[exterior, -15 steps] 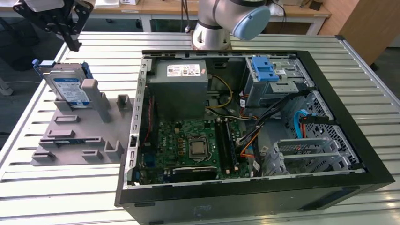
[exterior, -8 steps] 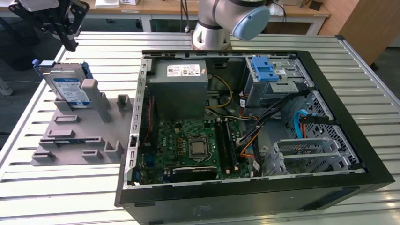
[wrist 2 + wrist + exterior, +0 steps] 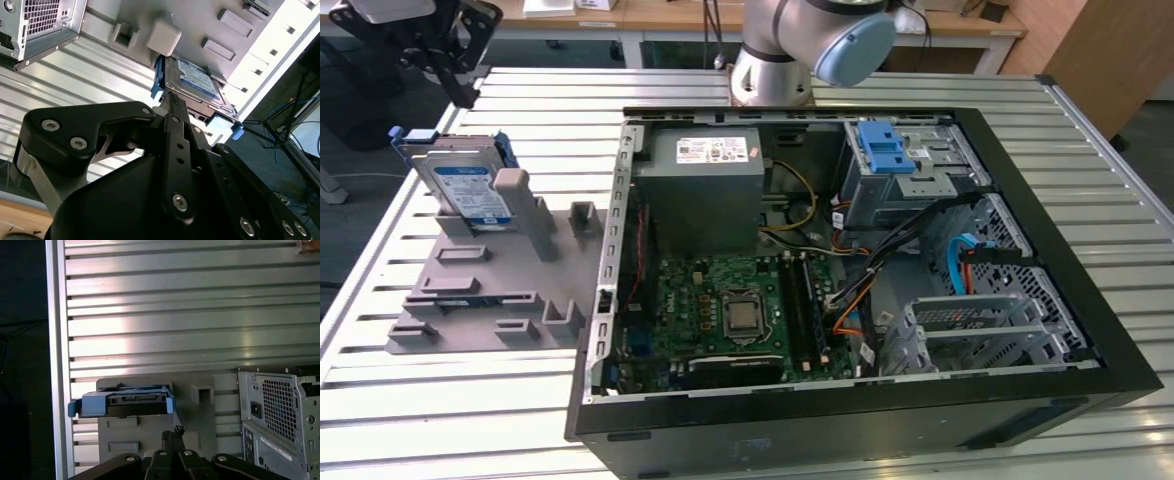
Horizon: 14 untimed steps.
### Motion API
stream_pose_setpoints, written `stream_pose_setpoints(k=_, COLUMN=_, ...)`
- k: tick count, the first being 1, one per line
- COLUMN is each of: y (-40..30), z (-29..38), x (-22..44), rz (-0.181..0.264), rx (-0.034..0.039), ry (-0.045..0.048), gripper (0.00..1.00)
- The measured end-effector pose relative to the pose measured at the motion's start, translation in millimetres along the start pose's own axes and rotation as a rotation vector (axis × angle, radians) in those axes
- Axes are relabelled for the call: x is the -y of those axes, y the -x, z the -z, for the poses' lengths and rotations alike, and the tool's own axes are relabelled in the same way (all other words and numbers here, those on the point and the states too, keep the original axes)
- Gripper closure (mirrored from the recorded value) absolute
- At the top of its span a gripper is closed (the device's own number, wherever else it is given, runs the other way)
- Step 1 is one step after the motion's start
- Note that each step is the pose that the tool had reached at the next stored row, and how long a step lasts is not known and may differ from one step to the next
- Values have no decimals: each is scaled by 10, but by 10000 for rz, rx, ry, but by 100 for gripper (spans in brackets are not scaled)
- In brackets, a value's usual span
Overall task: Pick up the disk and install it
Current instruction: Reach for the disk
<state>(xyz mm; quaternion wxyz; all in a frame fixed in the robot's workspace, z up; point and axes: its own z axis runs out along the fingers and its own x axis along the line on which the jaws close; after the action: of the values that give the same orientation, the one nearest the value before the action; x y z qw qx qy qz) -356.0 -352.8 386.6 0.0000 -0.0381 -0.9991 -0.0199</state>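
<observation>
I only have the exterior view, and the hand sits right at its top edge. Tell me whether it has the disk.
Observer: No. In the first wrist view the hand is clear of the disk and touches nothing.
Operator: Give me the hand's state.
Observer: Shut, and closed on nothing.
Operator: Say which edge of the disk faces the hand.
Observer: The connector edge, with the blue rails at either end. The disk stands in the grey fixture.
</observation>
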Motion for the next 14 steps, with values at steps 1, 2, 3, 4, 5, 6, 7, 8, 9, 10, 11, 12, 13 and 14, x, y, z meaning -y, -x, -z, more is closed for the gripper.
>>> stream_pose_setpoints(k=1, y=-11, z=0, x=-1, rz=0, rx=-1, ry=0, gripper=89)
stream_pose_setpoints(k=2, y=-22, z=-1, x=-3, rz=0, rx=0, ry=0, gripper=89)
stream_pose_setpoints(k=3, y=-33, z=-1, x=-5, rz=-1, rx=-1, ry=0, gripper=89)
stream_pose_setpoints(k=4, y=-45, z=-2, x=-7, rz=0, rx=-2, ry=0, gripper=89)
stream_pose_setpoints(k=5, y=-57, z=-2, x=-8, rz=0, rx=-2, ry=0, gripper=89)
stream_pose_setpoints(k=6, y=-69, z=-3, x=-10, rz=0, rx=-3, ry=-1, gripper=89)
stream_pose_setpoints(k=7, y=-81, z=-3, x=-12, rz=0, rx=-4, ry=0, gripper=89)
stream_pose_setpoints(k=8, y=-93, z=-4, x=-14, rz=0, rx=-5, ry=0, gripper=89)
stream_pose_setpoints(k=9, y=-106, z=-5, x=-16, rz=0, rx=-5, ry=0, gripper=89)
stream_pose_setpoints(k=10, y=-119, z=-6, x=-17, rz=0, rx=-5, ry=-1, gripper=89)
stream_pose_setpoints(k=11, y=-133, z=-8, x=-17, rz=0, rx=-5, ry=0, gripper=89)
stream_pose_setpoints(k=12, y=-148, z=-10, x=-18, rz=0, rx=-5, ry=0, gripper=89)
stream_pose_setpoints(k=13, y=-162, z=-11, x=-19, rz=1, rx=-5, ry=0, gripper=89)
stream_pose_setpoints(k=14, y=-176, z=-13, x=-20, rz=0, rx=-6, ry=-1, gripper=89)
